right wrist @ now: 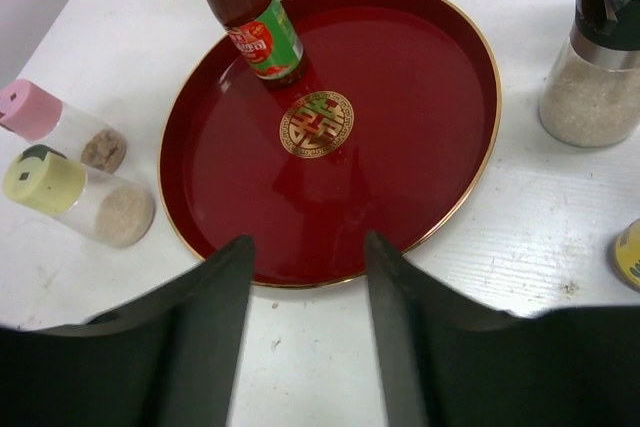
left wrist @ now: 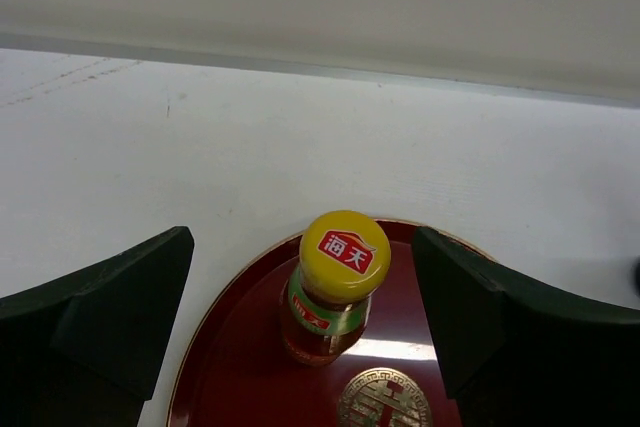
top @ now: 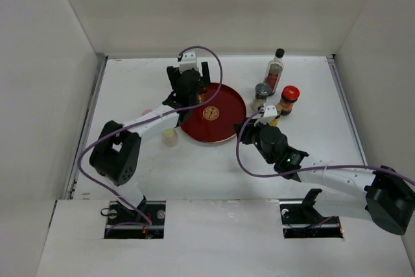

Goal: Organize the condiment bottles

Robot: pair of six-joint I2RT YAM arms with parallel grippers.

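One yellow-capped sauce bottle (left wrist: 335, 282) stands upright on the red tray (right wrist: 440, 177), in its far-left part, close to the rim. L gripper (left wrist: 302, 247) hangs over it. Its fingers (left wrist: 110, 307) are spread wide either side of the cap, and I see no contact w/ the bottle. R gripper (right wrist: 308, 247) hovers well above the table, just off the tray's near-right rim, jaws part open w/ a moderate gap and nothing between them.

Off tray, on the table (top: 311, 154):
- Pink-topped shaker (right wrist: 45, 122) and cream-topped shaker (right wrist: 65, 192) sit side by side just left of the tray, pink one farther. I cannot tell whether they stand or lie.
- Grey-lidded jar (top: 262, 94) is right of the tray, just beside the rim.
- Tall clear black-capped bottle (top: 275, 69) is behind the jar, on the far side.
- Red-capped jar (top: 288, 100) is just right of the grey-lidded jar. All three are upright and close together.
- Yellow lower body of another item shows at the edge of the R wrist view, beside R gripper. The rest of that item is cut off, so I cannot tell its type.
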